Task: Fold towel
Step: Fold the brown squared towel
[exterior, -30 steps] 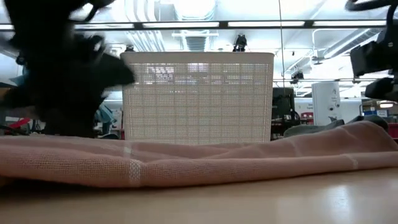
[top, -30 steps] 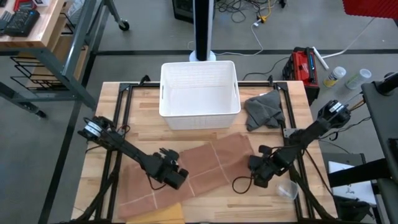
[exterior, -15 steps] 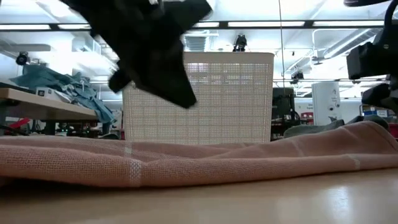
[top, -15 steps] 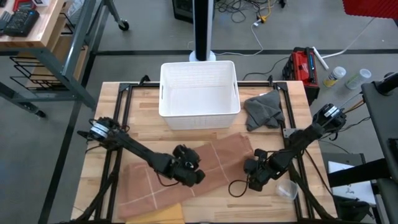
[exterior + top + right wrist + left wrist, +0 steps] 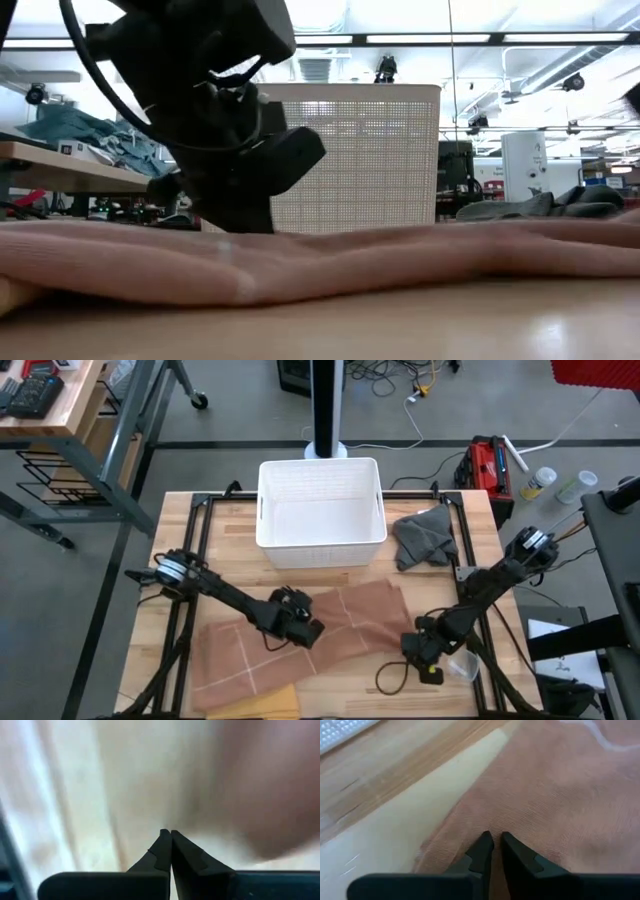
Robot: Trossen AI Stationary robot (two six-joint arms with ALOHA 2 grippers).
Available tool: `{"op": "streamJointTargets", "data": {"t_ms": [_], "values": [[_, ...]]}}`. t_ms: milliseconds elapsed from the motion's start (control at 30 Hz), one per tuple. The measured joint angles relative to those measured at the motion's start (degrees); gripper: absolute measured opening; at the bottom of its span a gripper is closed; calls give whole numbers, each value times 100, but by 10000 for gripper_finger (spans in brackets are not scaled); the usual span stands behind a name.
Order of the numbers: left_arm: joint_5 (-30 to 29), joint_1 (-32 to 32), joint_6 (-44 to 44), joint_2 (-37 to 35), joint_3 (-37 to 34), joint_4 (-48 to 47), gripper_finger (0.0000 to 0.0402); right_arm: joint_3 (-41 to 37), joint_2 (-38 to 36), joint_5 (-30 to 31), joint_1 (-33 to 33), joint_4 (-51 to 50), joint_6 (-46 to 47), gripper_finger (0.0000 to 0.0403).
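The pinkish-brown towel (image 5: 300, 645) lies spread and slightly rumpled across the near half of the wooden table (image 5: 165, 540), in front of the white perforated basket (image 5: 320, 510); thin pale stripes cross it, and in the low view it shows as a long low fold (image 5: 330, 265) running the width of the table. The left gripper (image 5: 300, 628) is down on the towel near its far edge, about the middle of the cloth; in the left wrist view its fingers (image 5: 481, 851) are nearly together with only a thin slit between them, their tips pressed at the towel's surface just beside the edge where cloth meets bare wood, and whether a pinch of fabric sits between them cannot be told. In the low view the same gripper (image 5: 235, 195) looms dark just above the fold. The right gripper (image 5: 418, 655) sits low over bare table just off the towel's right end; its fingers (image 5: 162, 852) are closed tip to tip and hold nothing. A crumpled grey cloth (image 5: 425, 538) lies to the right of the basket, and a small clear cup (image 5: 462, 665) stands near the right gripper.
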Motion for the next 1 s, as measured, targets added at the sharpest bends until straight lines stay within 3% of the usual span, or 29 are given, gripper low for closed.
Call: {"op": "streamJointTargets", "data": {"t_ms": [100, 200, 400, 467, 600, 733, 867, 1000], "values": [[194, -13, 326, -254, -21, 302, 36, 43, -75, 109, 118, -8, -6, 0], [130, -30, 1035, -475, 64, 994, 36, 77, -296, 730, 179, -1, 13, 0], [-169, 45, 2269, -276, 97, 2645, 36, 102, -813, 3323, 19, -586, 347, 0], [-286, 105, 2361, -134, 98, 2875, 36, 84, -831, 3856, -228, -799, 429, 0], [-204, 211, 2092, 212, 91, 2790, 36, -48, -677, 3490, -873, -694, 267, 0], [248, 219, 1768, 526, 82, 2610, 36, -108, -279, 2445, -1188, -582, 136, 0], [735, 211, 1450, 569, 125, 2245, 36, -95, 68, 1129, -1099, -238, -130, 0], [868, 160, 1574, 408, 107, 2133, 36, -33, 105, 1140, -750, -91, 64, 0]]}}
